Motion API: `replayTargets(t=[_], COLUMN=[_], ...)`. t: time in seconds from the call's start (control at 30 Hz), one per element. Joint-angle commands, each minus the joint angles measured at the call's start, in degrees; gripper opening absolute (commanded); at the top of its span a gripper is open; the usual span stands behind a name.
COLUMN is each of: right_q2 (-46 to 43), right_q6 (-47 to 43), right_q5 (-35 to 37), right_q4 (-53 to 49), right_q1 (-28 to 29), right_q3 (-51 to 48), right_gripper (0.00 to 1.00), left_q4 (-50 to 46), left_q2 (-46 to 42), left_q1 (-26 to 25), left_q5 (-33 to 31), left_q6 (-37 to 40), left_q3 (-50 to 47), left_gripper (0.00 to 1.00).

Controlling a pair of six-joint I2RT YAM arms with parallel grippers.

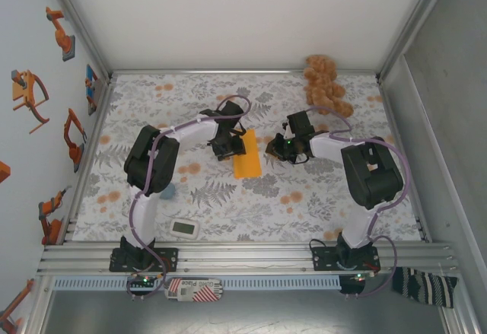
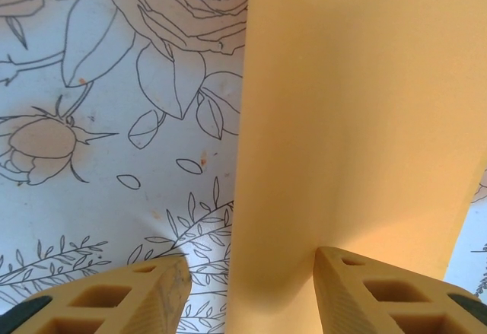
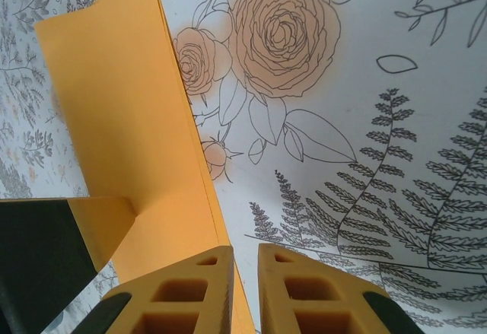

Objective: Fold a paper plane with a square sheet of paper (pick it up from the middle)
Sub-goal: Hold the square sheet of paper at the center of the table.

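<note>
One square sheet of paper (image 1: 246, 155), folded narrow, lay on the flowered table (image 1: 304, 197). The left tool (image 2: 251, 258) stood released, the right tool (image 3: 245, 254) clenched, empty. One plush toy (image 1: 326, 83) sat beneath white walls (image 1: 251, 14).

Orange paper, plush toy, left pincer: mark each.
orange paper (image 1: 249, 165), top view, bare lower half of the sheet.
plush toy (image 1: 326, 84), top view, mid-body.
left pincer (image 2: 251, 262), left wrist view, between its fingertips.

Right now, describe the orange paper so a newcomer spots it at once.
On the flower-print cloth, look mid-table between the left gripper and right gripper. The square sheet of paper lies there as a narrow rectangle: plain bright orange, unlike the cloth's pale flower prints or the lumpy tan plush toy.
</note>
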Motion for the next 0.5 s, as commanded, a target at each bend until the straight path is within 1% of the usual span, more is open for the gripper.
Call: replayTargets(t=[0.0, 0.2, 0.47], right_q2=[-0.15, 0.1, 0.34], right_q6=[-0.1, 0.04, 0.08], right_q5=[0.79, 0.35, -0.07], right_q4=[0.71, 1.13, 1.34], right_q1=[-0.42, -0.45, -0.41], right_q3=[-0.57, -0.92, -1.17], right_gripper=[0.16, 0.16, 0.16], left_q4=[-1.26, -0.99, -0.45], left_q2=[13.94, 14.4, 14.86], left_q1=[-1.26, -1.22, -1.27], left_q5=[-1.14, -0.51, 1.3], left_q6=[0.38, -3.37, -4.41], left_q3=[-5.35, -5.34, -4.88], left_gripper=[0.51, 0.51, 0.52])
